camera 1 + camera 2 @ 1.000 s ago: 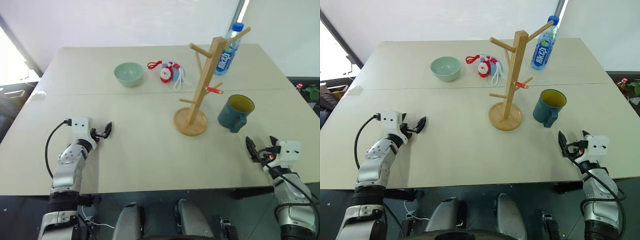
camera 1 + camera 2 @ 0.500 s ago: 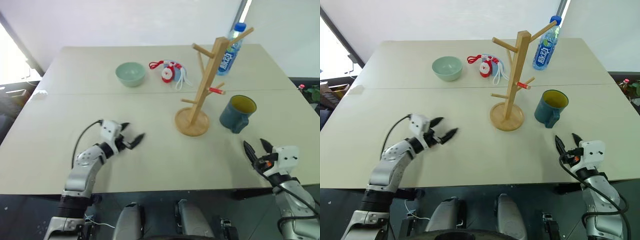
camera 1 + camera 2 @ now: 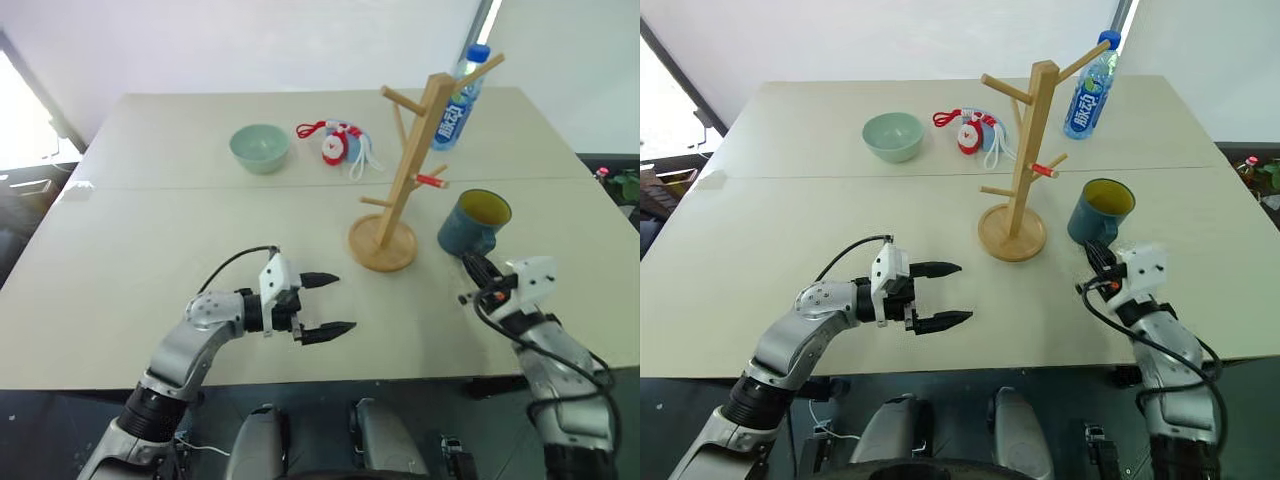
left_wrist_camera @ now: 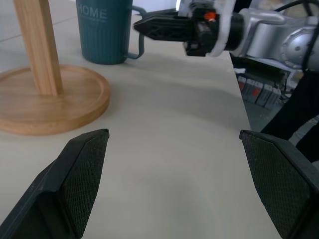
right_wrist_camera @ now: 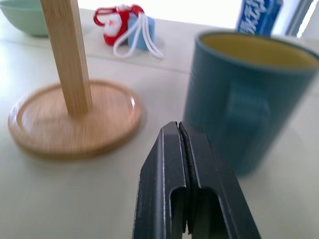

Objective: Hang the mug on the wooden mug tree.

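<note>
Now that the right gripper has shut empty near the mug, the open left gripper has swung inward; grasp pending.

A pale beige table with a seam running across it, carrying five things

On the far half a pale green bowl sits towards the left, a small red, white and blue bundle with white cord lies just right of it, and a blue-labelled plastic bottle stands upright near the far right corner. On the near half the wooden mug tree rests on its round base right of centre, and the mug stands upright just beside that base, on its right, not touching it
</note>
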### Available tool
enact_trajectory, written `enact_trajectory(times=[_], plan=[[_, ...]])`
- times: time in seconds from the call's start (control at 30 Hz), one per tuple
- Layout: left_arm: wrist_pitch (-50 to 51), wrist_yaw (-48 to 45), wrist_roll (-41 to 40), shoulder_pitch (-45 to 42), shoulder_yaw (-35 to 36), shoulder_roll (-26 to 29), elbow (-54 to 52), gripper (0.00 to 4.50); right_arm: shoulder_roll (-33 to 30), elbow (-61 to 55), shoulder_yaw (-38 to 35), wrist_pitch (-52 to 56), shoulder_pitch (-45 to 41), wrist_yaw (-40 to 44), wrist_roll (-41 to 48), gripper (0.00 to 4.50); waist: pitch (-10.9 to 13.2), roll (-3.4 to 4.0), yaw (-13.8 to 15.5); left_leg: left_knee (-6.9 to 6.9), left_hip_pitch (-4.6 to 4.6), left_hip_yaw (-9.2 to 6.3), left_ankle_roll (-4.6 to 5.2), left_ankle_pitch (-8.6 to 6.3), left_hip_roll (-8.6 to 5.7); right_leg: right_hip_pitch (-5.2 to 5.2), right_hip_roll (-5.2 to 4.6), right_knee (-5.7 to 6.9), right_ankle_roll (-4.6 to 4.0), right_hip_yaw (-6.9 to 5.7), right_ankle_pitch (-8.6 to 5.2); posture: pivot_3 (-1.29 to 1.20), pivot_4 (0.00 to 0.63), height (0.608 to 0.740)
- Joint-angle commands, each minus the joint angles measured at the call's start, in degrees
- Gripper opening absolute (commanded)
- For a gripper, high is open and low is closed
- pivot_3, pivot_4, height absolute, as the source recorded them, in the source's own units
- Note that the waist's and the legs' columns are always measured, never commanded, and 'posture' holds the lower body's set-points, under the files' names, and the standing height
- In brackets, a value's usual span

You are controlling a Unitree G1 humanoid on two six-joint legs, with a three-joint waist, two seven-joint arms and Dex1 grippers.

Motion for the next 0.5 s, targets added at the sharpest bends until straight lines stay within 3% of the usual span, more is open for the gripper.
enact_trajectory(times=[0.03,0.5], plan=[[0.55,1.21,-0.7,-0.47,0.01,-0.7,-2.81,4.5,0.18,3.16,-1.27,-0.39,-2.11,-2.14,-1.15,0.02,0.0,0.0,0.0,0.0,-0.02,0.0,0.0,0.0,-0.02,-0.01,0.0,-0.01,0.0,0.0,0.0,0.0,0.15,0.74],[-0.13,2.36,-0.25,-1.49,-0.01,-1.55,-1.7,4.5,-1.5,6.5,-6.68,-2.45,-1.04,-5.38,-1.88,0.02,0.0,0.0,-0.18,0.01,0.03,0.04,0.01,0.0,-0.05,0.02,0.08,0.0,0.02,0.03,0.0,0.0,0.15,0.74]])
